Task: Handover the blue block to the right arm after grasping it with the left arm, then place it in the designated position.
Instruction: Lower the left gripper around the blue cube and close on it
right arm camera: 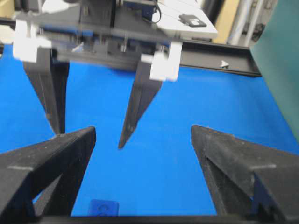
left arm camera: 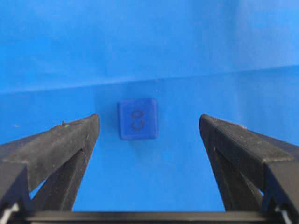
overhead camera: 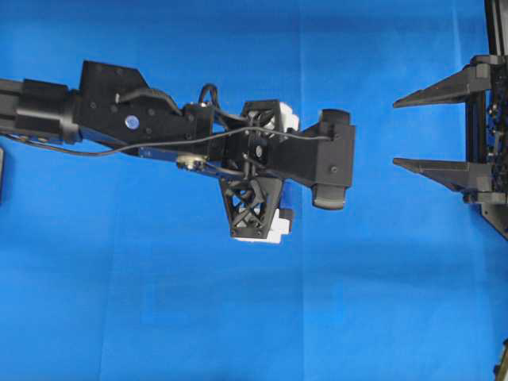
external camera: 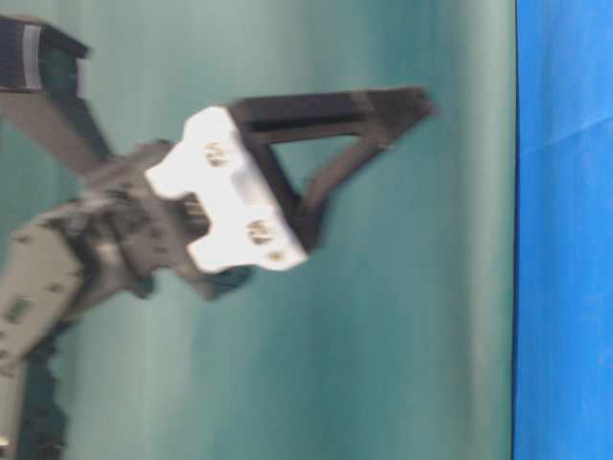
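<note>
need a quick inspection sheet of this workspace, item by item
surface: blue cloth covering the table, faint fold lines, a slightly darker square patch near the front
job's things: small dark-blue cube with two marks on its top face lies flat on the cloth, not yet touched
clutter: nothing seen
grippers: left white-bracketed gripper has its jaws open on either side of the cube, above it; right black gripper has its jaws open, empty, off to the side
cables: thin black cable runs along the left arm
surroundings: teal backdrop; black rail at the table's far edge
</note>
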Robot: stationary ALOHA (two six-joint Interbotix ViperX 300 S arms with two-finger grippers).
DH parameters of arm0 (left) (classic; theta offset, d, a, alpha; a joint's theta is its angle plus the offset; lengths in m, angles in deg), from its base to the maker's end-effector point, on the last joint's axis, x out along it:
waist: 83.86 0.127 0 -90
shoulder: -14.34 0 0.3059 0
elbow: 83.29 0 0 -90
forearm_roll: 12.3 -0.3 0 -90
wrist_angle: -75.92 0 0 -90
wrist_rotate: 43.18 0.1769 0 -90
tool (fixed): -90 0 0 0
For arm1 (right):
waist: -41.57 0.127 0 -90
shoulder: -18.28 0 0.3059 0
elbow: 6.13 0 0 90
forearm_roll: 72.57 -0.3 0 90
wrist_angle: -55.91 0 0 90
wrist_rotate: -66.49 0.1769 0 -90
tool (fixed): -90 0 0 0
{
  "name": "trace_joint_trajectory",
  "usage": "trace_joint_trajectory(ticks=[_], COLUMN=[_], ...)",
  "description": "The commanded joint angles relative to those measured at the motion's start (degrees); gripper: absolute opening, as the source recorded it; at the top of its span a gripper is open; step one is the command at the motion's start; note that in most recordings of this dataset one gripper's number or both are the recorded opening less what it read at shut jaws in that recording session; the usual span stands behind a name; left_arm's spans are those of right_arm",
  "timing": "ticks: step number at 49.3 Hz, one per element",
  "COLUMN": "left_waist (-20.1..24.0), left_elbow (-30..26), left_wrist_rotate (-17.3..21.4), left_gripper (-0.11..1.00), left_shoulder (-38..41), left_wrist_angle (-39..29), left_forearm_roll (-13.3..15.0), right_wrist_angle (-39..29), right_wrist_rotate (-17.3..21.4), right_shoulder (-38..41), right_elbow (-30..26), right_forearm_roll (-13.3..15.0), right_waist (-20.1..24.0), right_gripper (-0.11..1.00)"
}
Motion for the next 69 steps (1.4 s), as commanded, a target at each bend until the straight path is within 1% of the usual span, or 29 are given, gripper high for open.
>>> trace_joint_trajectory(ticks=[1, 13, 23, 34, 44, 56, 69], left_waist=[0.1, 1.0, 2.1, 2.0, 1.3, 1.5, 1.8], left_elbow=[1.9, 10.5, 14.8, 14.4, 13.4, 13.5, 13.9], left_wrist_rotate=[-1.3, -3.2, -4.5, -5.1, -6.5, -6.5, -6.6], left_gripper=[0.92, 0.92, 0.92, 0.92, 0.92, 0.92, 0.92], left_shoulder=[-1.1, -1.7, -0.6, 2.5, 5.5, 8.1, 8.7], left_wrist_angle=[3.3, 14.8, 20.6, 21.8, 22.4, 23.9, 25.2], left_forearm_roll=[0.0, 0.0, 0.0, 0.2, 0.2, 0.2, 0.2], right_wrist_angle=[0.3, 0.3, 0.3, 0.4, 0.3, 0.3, 0.3], right_wrist_rotate=[0.1, 0.1, 0.1, 0.1, 0.1, 0.1, 0.1], right_shoulder=[0.4, 1.0, 1.3, 1.8, 2.0, 2.6, 3.0], right_elbow=[-1.8, -1.8, -1.8, -1.7, -1.6, -1.5, -1.4], right_forearm_roll=[-0.2, -0.2, -0.2, -0.2, -0.2, -0.2, -0.2], right_waist=[0.0, 0.0, -0.1, -0.1, -0.4, -1.1, -1.1], right_gripper=[0.95, 0.95, 0.95, 0.95, 0.95, 0.95, 0.95])
